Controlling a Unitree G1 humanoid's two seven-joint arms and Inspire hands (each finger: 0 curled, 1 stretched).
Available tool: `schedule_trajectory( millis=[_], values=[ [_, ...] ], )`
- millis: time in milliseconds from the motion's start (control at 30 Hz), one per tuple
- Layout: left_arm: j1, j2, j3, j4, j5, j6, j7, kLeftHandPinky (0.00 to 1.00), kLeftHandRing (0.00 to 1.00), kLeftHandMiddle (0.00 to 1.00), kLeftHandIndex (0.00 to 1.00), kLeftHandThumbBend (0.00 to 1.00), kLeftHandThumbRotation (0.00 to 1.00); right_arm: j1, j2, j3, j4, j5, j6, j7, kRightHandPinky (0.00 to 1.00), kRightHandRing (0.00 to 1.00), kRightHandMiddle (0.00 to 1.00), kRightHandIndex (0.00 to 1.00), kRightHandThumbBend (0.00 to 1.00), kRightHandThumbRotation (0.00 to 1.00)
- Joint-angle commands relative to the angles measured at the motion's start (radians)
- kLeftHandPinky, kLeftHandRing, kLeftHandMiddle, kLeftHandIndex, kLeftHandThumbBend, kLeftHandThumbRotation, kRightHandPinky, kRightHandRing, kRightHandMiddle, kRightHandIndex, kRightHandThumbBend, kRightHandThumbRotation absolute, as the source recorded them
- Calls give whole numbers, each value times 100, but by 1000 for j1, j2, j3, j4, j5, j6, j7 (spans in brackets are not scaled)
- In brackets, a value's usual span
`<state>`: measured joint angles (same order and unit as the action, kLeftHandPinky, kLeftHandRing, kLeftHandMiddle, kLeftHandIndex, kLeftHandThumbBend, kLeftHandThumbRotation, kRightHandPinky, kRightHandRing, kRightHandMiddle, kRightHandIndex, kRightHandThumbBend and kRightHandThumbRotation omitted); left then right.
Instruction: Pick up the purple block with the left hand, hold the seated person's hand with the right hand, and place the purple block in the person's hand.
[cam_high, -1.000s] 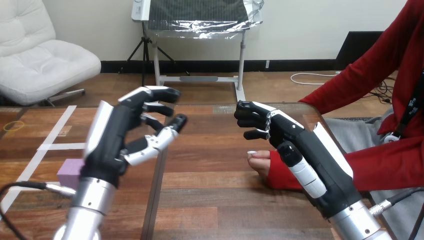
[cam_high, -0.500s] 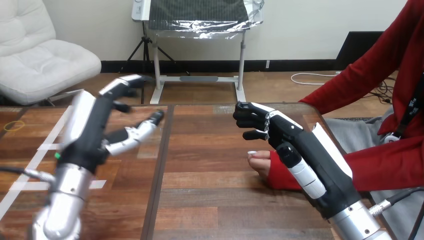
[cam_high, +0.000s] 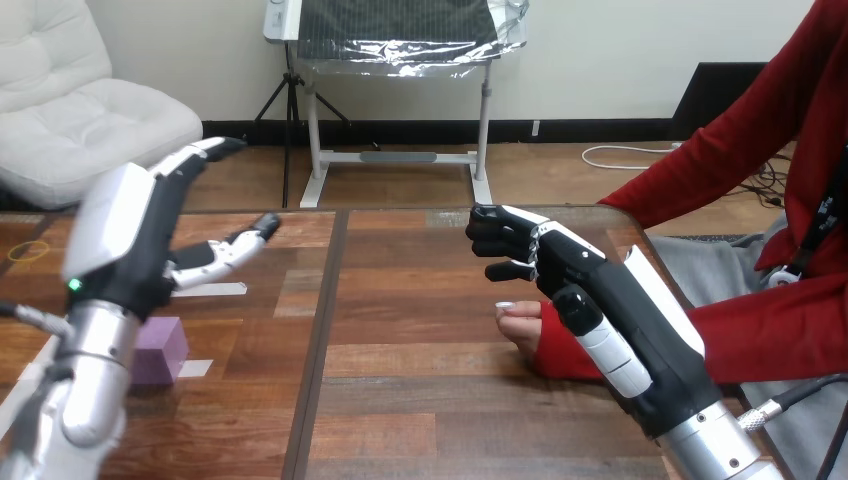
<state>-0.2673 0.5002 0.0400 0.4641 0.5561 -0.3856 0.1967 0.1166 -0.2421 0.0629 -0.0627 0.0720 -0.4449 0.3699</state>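
Observation:
The purple block lies on the table near the left edge, just below and behind my left forearm. My left hand is raised above the block, open, with its fingers stretched out to the right and nothing in it. My right hand hovers at the right with its fingers curled, holding nothing. The person's hand rests on the table just under it, red sleeve behind my thumb. I see no finger of mine round it.
White tape strips are stuck on the wooden table at the left. A dark seam runs down the table left of centre. The person's red-sleeved arm comes in from the right.
My left arm has swung left and opened its fingers, uncovering the purple block. My right hand and the person's hand have stayed put.

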Motion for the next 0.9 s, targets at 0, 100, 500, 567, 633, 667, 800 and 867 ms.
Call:
schedule_trajectory(
  millis=[0,100,500,567,633,667,800,867],
  values=[
    [-122,59,-45,64,55,10,27,79,83,85,83,68,46,-35,-6,-13,-26,7,-8,-1,77,82,83,84,91,100],
    [-146,81,-63,94,84,33,23,79,84,85,85,70,46,-35,-5,-13,-26,8,-7,-1,77,82,83,84,91,100],
    [-233,130,-130,195,154,134,-11,76,82,83,84,78,41,-33,-5,-9,-32,4,0,-1,77,82,83,84,91,100],
    [-244,131,-138,211,154,147,-15,76,82,83,83,79,40,-33,-4,-9,-31,4,-1,-1,77,82,83,84,91,100],
    [-255,127,-143,229,149,169,-31,77,83,84,84,80,38,-33,-5,-9,-30,4,-2,-1,77,82,83,84,91,100],
    [-258,127,-145,234,146,175,-35,78,83,84,84,80,37,-34,-5,-9,-30,3,-2,-1,76,82,83,84,91,100],
    [-274,120,-155,268,141,193,-31,79,84,84,84,80,35,-33,-5,-9,-30,3,-2,-1,76,82,83,84,90,100],
    [-281,118,-161,284,139,201,-26,79,84,84,84,80,34,-33,-4,-9,-30,3,-1,-1,76,82,83,84,91,100]
  ],
)
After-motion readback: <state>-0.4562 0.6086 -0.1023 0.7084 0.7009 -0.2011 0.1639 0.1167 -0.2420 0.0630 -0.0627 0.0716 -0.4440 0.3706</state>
